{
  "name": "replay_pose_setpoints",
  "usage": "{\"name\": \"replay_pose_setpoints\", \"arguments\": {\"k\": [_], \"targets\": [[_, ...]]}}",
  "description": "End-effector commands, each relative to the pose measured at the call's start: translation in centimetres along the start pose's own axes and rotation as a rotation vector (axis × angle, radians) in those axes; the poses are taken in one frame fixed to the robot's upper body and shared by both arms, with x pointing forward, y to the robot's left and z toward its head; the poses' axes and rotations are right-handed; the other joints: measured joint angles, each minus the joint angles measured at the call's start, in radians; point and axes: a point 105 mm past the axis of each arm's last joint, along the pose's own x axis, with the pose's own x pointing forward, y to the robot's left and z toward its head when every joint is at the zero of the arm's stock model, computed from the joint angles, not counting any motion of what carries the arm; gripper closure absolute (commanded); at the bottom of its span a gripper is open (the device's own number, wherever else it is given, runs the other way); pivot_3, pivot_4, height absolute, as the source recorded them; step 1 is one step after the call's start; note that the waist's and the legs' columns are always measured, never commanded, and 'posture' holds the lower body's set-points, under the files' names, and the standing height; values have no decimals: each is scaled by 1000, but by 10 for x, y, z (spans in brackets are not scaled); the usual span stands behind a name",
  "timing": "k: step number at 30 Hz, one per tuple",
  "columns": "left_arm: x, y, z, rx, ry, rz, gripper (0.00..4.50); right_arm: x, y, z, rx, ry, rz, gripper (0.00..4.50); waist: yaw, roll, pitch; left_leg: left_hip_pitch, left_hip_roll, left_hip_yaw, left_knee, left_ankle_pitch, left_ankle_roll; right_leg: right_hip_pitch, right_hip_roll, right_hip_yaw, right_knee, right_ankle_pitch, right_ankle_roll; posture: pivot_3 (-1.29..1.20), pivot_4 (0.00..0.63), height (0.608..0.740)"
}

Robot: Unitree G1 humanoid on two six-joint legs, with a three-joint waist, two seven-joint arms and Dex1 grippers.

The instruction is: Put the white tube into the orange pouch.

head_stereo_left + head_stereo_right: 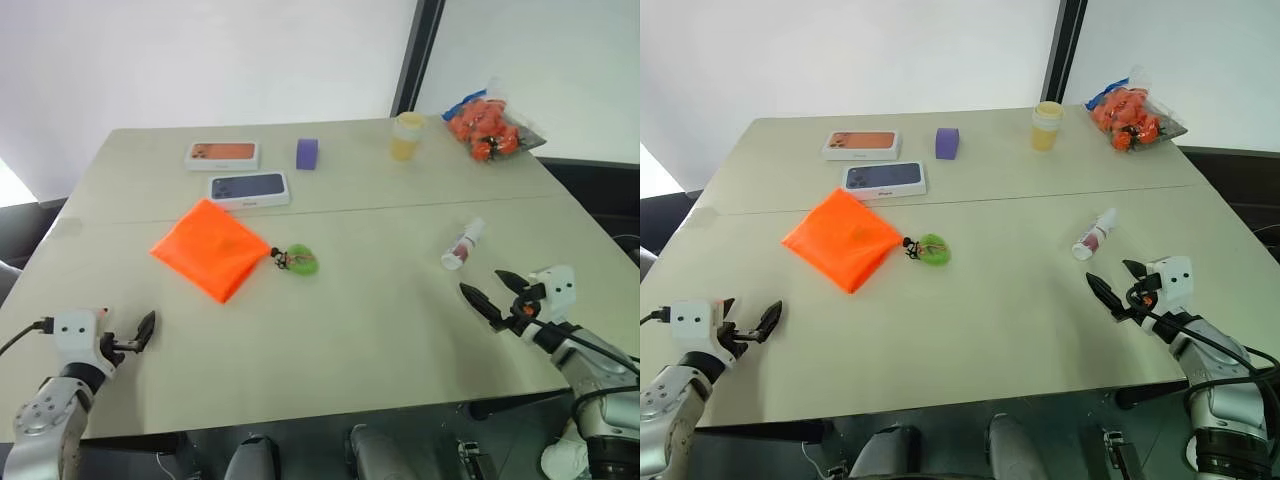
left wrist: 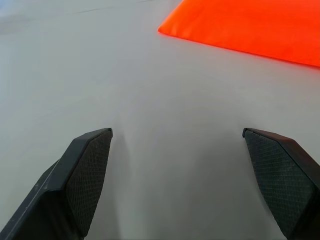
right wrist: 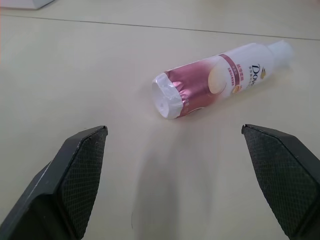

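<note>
The white tube (image 1: 463,244) lies flat on the desk (image 1: 380,320), on the right side, with its reddish-banded end toward the near edge and its cap pointing far and right. The right tool (image 1: 496,293) hovers near it, just on the near side, its two black fingers spread wide with nothing between them; the tube is apart from both fingers. The orange pouch (image 1: 210,247) lies flat on the left half of the desk, with a small green charm (image 1: 301,261) on a dark string just to its right. The left tool (image 2: 177,185) sits at the near left of the desk, wide open and empty, with the pouch a little beyond it. Farther back lie two flat boxes (image 1: 249,188), a purple block (image 1: 307,153), a pale yellow cup (image 1: 407,136) and a clear bag of orange flowers (image 1: 488,127).
</note>
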Motion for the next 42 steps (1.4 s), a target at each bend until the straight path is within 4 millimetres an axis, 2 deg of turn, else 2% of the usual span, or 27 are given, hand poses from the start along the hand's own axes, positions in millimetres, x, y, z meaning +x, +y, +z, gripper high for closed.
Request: {"name": "replay_pose_setpoints", "arguments": {"k": [1,10,13,16,20,25,29,32,42], "targets": [[-1,5,15,33,-44,9,44,-2,-1,11,-17,-51,-9,0,0,0,0,0,0,0,0,0,0,0,0,0,0,0,0,0,150,723],[2,-10,23,67,-63,-42,44,5,3,15,-17,-64,6,0,0,0,0,0,0,0,0,0,0,1,0,0,0,0,0,0,150,723],[4,-25,38,82,-115,-83,44,12,9,23,-23,-88,32,0,-1,0,0,0,0,0,0,0,0,1,0,0,0,0,0,0,150,723],[5,-61,56,131,-166,-215,44,24,27,43,-34,-144,108,0,0,0,0,0,0,0,1,0,0,1,0,0,0,0,0,0,150,723],[6,-99,68,244,-194,-361,44,30,60,56,-36,-169,232,0,2,0,0,0,0,0,1,0,0,4,1,0,1,0,0,0,150,723],[20,-133,77,470,-196,-387,44,35,122,59,-71,-155,455,0,3,0,0,-1,0,-1,0,0,0,3,2,0,5,0,1,0,150,723],[38,-138,83,599,-190,-251,44,40,158,59,-108,-158,565,0,0,-1,0,1,0,-1,2,0,0,3,3,0,9,0,1,0,150,723],[48,-141,82,649,-166,-188,44,43,174,62,-108,-176,607,0,0,-2,1,1,0,-2,4,0,0,2,4,0,11,0,2,0,150,723],[67,-143,86,702,-173,-115,44,47,185,58,-96,-179,624,0,9,-3,0,0,0,-3,3,0,0,2,4,-1,12,0,2,0,150,723]]}}
